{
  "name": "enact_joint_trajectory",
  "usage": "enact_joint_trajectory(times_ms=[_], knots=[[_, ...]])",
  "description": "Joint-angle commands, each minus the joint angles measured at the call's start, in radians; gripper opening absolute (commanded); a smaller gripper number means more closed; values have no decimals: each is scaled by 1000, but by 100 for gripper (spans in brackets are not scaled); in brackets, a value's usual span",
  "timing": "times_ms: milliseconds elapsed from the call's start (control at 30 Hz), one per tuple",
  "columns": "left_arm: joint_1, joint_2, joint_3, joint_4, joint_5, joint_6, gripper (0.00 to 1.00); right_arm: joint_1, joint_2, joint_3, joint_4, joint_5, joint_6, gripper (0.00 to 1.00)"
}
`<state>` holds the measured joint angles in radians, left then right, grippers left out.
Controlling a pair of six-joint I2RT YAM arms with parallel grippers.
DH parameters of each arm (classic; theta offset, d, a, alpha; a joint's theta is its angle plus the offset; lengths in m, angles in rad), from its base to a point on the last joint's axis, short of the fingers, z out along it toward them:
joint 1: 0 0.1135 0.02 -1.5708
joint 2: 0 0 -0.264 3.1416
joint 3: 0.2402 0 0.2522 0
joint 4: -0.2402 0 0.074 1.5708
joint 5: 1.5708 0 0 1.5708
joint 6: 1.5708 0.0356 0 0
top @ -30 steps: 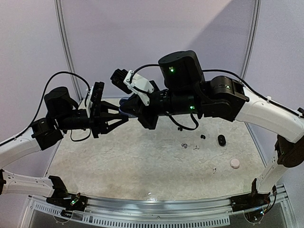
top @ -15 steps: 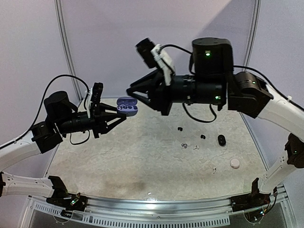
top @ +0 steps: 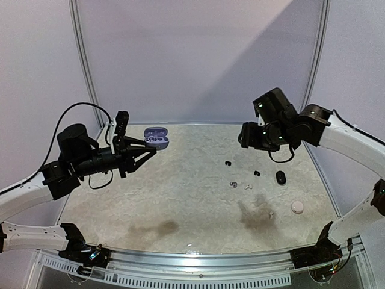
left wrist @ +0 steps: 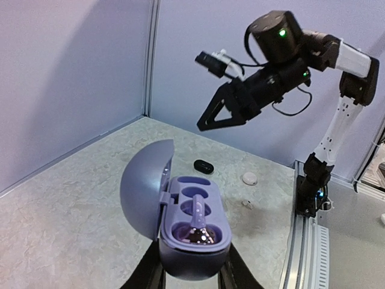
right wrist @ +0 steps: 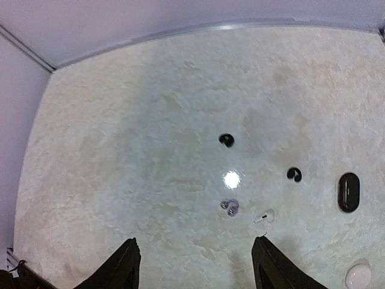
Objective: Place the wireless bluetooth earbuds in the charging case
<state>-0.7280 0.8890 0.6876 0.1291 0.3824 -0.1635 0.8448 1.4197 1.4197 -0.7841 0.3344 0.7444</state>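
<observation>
Black fingers of the left gripper [top: 150,146] pinch the base of an open lilac charging case [top: 157,137], aloft near the far-left corner of the table [top: 180,205], lid tipped back. The right gripper [right wrist: 197,264] hangs toward the far-right corner, fingers spread apart. Beneath it lie a black earbud [right wrist: 226,140], another black earbud [right wrist: 294,174], a grey earbud [right wrist: 230,206] and a white earbud [right wrist: 264,216]. A black case [right wrist: 348,192] and a white case [right wrist: 359,276] sit nearer the right edge.
</observation>
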Motion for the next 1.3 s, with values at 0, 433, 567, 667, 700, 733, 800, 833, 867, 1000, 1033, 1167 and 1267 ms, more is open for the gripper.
enact_joint_trajectory(times_ms=[0, 433, 567, 667, 700, 733, 800, 833, 867, 1000, 1033, 1167, 1267], knots=[[12, -23, -28, 24, -21, 18, 0, -47, 123, -5, -116, -51, 131, 66], [50, -66, -171, 199, 138, 99, 0, -142, 460, 95, -171, -258, 138, 50], [61, -73, -180, 198, 133, 108, 0, -159, 513, 107, -153, -289, 145, 43], [67, -76, -183, 188, 126, 104, 0, -182, 560, 124, -142, -312, 139, 39], [69, -77, -184, 186, 124, 100, 0, -189, 578, 136, -145, -313, 136, 37], [71, -77, -185, 185, 124, 96, 0, -194, 590, 149, -148, -308, 132, 37], [74, -78, -187, 185, 125, 89, 0, -202, 623, 172, -159, -293, 122, 34], [76, -76, -186, 186, 125, 88, 0, -205, 634, 182, -165, -292, 120, 33], [77, -75, -186, 187, 125, 89, 0, -209, 653, 189, -170, -293, 114, 32], [82, -72, -186, 188, 122, 101, 0, -208, 691, 202, -167, -315, 108, 28], [83, -73, -187, 187, 121, 102, 0, -210, 696, 200, -165, -322, 108, 28], [85, -71, -186, 188, 122, 101, 0, -210, 706, 199, -170, -324, 106, 26], [87, -71, -186, 190, 122, 102, 0, -209, 709, 193, -163, -349, 105, 24]])
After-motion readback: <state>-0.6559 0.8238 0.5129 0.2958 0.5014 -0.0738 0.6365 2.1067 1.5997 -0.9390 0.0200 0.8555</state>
